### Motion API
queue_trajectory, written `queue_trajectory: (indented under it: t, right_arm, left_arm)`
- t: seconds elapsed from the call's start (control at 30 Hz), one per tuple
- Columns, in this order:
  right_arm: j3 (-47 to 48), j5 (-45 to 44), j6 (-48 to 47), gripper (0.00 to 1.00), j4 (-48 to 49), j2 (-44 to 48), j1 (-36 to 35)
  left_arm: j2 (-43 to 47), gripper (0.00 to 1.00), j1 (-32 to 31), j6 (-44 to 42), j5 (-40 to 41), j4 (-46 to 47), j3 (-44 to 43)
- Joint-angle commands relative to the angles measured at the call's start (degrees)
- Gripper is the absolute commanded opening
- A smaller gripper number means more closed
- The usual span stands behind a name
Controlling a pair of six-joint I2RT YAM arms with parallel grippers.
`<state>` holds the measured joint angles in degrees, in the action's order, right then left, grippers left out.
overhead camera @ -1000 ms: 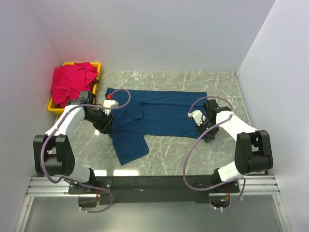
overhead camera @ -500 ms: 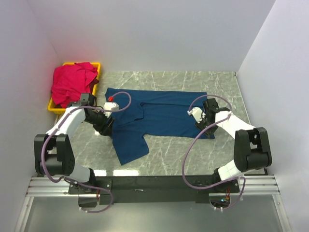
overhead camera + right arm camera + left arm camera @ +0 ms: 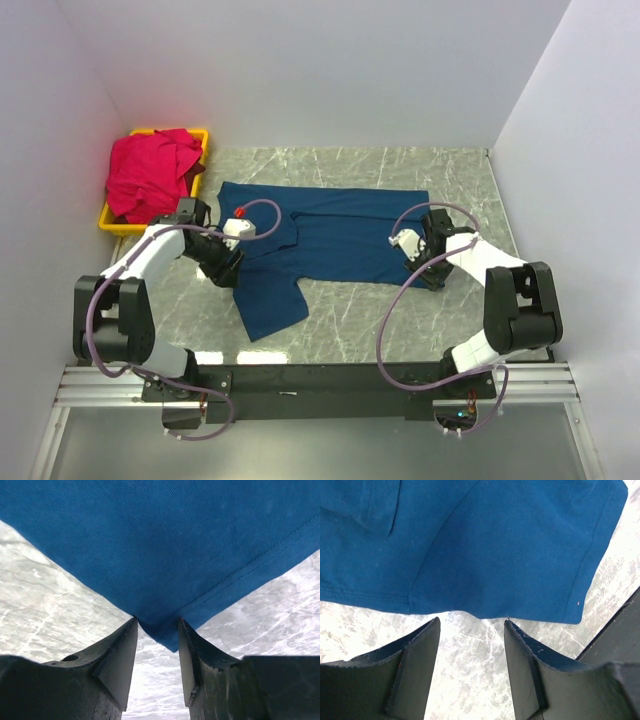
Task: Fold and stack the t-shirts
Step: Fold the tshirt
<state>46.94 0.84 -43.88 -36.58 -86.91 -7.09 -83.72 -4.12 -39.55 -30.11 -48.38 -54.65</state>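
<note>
Lying flat on veined marble table (image 3: 350,310), navy t-shirt (image 3: 340,240) shows stitched hems.

Marble table (image 3: 350,312): navy t-shirt (image 3: 340,240), yellow bin (image 3: 146,131).

partly folded t-shirt (image 3: 340,235): table (image 3: 450,320) centre | bunched t-shirt (image 3: 150,175): in bin (image 3: 200,133), far left

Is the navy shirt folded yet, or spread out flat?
Partly folded: the navy t-shirt lies across the table, far side and sleeve folded in, one sleeve sticking out toward the near edge.
</note>
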Motion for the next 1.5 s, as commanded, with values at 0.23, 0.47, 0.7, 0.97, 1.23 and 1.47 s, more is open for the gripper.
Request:
queue_trajectory:
  t: [0.23, 0.47, 0.7, 0.97, 1.23, 1.47]
  right_arm:
    - [-0.5, -1.8, -2.5, 0.4, 2.2, -1.6, 1.9]
    - [1.8, 1.0, -2.4, 0.46, -2.5, 0.5, 2.0]
    - [1.8, 1.3, -3.1, 0.48, -4.2, 1.9, 2.0]
    - [1.8, -0.4, -3.1, 0.44, -2.3, 0.6, 2.0]
    - [1.6, -2.7, -2.9, 0.0, 0.7, -1.6, 2.1]
    - [1.8, 0.6, -5.1, 0.0, -3.8, 4.2, 6.1]
  left_arm:
    - [1.1, 0.56, -1.8, -1.6, 2.5, 2.8, 1.7]
    - [1.1, 0.56, -5.7, -1.5, 6.9, 6.4, 4.3]
    - [0.5, 0.51, -9.7, 0.2, 14.3, 14.2, 7.8]
    - [-2.8, 0.25, -9.8, -0.5, 14.9, 15.1, 7.2]
    - [-1.2, 0.01, -9.8, -0.4, 13.2, 10.3, 6.6]
    - [5.1, 0.0, -9.8, -0.4, 12.6, 2.1, 6.1]
